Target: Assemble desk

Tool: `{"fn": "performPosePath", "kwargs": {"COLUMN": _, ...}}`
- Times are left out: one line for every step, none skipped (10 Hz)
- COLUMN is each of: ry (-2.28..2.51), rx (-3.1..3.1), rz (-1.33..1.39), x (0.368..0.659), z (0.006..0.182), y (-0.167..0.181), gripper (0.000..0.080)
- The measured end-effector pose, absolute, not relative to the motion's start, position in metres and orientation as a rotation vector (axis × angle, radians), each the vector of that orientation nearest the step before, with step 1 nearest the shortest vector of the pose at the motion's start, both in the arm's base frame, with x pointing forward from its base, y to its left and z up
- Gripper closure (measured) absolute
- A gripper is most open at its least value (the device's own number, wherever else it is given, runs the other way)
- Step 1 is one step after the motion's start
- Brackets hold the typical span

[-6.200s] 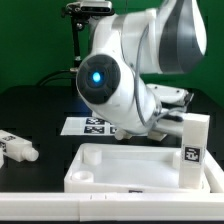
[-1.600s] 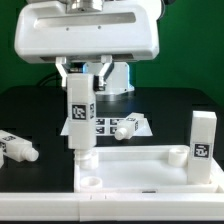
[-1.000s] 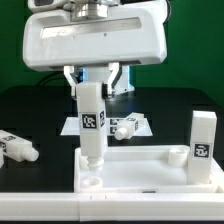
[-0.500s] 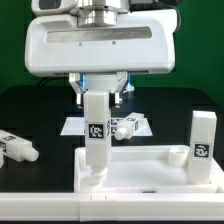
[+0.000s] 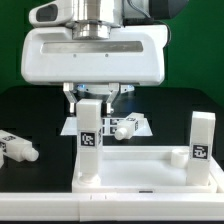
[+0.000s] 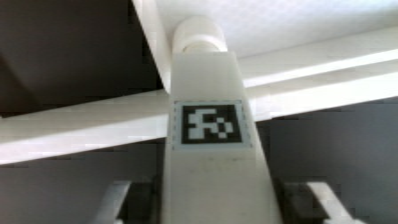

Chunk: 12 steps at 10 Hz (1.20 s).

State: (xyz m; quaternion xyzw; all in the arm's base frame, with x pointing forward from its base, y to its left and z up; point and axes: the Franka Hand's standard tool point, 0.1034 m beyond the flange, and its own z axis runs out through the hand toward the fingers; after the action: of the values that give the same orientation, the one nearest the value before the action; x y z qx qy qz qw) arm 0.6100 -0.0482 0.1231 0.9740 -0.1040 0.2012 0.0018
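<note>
Exterior view.
A: What lies off to that view's left of the gripper [image 5: 95, 97]?
B: A loose leg [image 5: 18, 147], flat on the black table [image 5: 35, 115], well apart from it.
A: And the gripper itself?
B: Clamped on the held leg [image 5: 89, 140], upright directly beneath, foot in the panel [image 5: 150, 172] corner socket.
A: Further right?
B: A standing leg [image 5: 203, 148] on the panel's near right corner.

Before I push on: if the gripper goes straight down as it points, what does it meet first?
The gripper clamps an upright desk leg; straight down, the desk panel comes first, at the corner socket where the leg's foot seems seated.
</note>
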Motion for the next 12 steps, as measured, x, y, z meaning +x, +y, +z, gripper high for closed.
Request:
{"fn": "performPosePath", "kwargs": {"ry": -0.326, "rx": 3.056, "rz": 0.623, "x": 0.609, "z": 0.119, "y": -0.049, "gripper": 0.0512}}
{"fn": "performPosePath", "kwargs": {"ry": -0.323, "rx": 3.057, "rz": 0.613, "x": 0.608, "z": 0.116, "y": -0.049, "gripper": 0.0512}}
{"fn": "performPosePath", "kwargs": {"ry": -0.321, "rx": 3.055, "rz": 0.618, "x": 0.609, "z": 0.115, "y": -0.049, "gripper": 0.0512}}
{"fn": "performPosePath", "kwargs": {"ry": -0.316, "rx": 3.045, "rz": 0.643, "x": 0.611, "z": 0.115, "y": -0.048, "gripper": 0.0512}}
{"fn": "performPosePath", "kwargs": {"ry": -0.315, "rx": 3.041, "rz": 0.653, "x": 0.611, "z": 0.115, "y": -0.048, "gripper": 0.0512}}
{"fn": "performPosePath", "kwargs": {"ry": -0.315, "rx": 3.040, "rz": 0.654, "x": 0.612, "z": 0.115, "y": -0.048, "gripper": 0.0512}}
{"fn": "performPosePath", "kwargs": {"ry": -0.315, "rx": 3.043, "rz": 0.647, "x": 0.611, "z": 0.114, "y": -0.048, "gripper": 0.0427}}
{"fn": "performPosePath", "kwargs": {"ry": -0.317, "rx": 3.065, "rz": 0.595, "x": 0.610, "z": 0.112, "y": -0.046, "gripper": 0.0240}}
{"fn": "performPosePath", "kwargs": {"ry": -0.326, "rx": 3.084, "rz": 0.563, "x": 0.615, "z": 0.119, "y": -0.047, "gripper": 0.0240}}
{"fn": "performPosePath", "kwargs": {"ry": -0.338, "rx": 3.103, "rz": 0.541, "x": 0.628, "z": 0.129, "y": -0.050, "gripper": 0.0166}}
{"fn": "performPosePath", "kwargs": {"ry": -0.362, "rx": 3.158, "rz": 0.395, "x": 0.627, "z": 0.129, "y": -0.046, "gripper": 0.0166}}
{"fn": "performPosePath", "kwargs": {"ry": -0.371, "rx": 3.195, "rz": 0.266, "x": 0.626, "z": 0.127, "y": -0.042, "gripper": 0.0155}}
